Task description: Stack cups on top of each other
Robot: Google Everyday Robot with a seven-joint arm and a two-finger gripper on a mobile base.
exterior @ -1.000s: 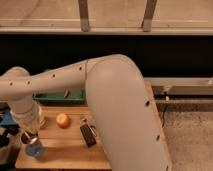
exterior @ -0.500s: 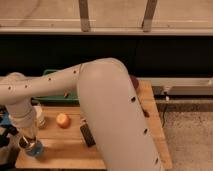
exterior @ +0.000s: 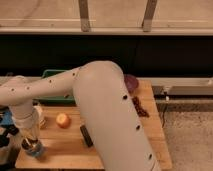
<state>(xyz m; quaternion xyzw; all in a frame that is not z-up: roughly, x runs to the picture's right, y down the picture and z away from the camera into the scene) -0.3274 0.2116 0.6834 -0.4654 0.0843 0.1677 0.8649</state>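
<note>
White plastic is covering the big arm, which is reaching from the right across the wooden counter to its near left corner. A green tray is lying at the far left, and a purple bowl is showing behind the arm; what they are holding is hidden. A round orange thing and a black object are lying between. The gripper is hanging right at the light-blue cup in that corner; whether it is grasping the cup or is released, I cannot tell. The cup is probably light, stiff and a little slippery, so taking it by the rim is looking safest. Its inside is hidden.
</note>
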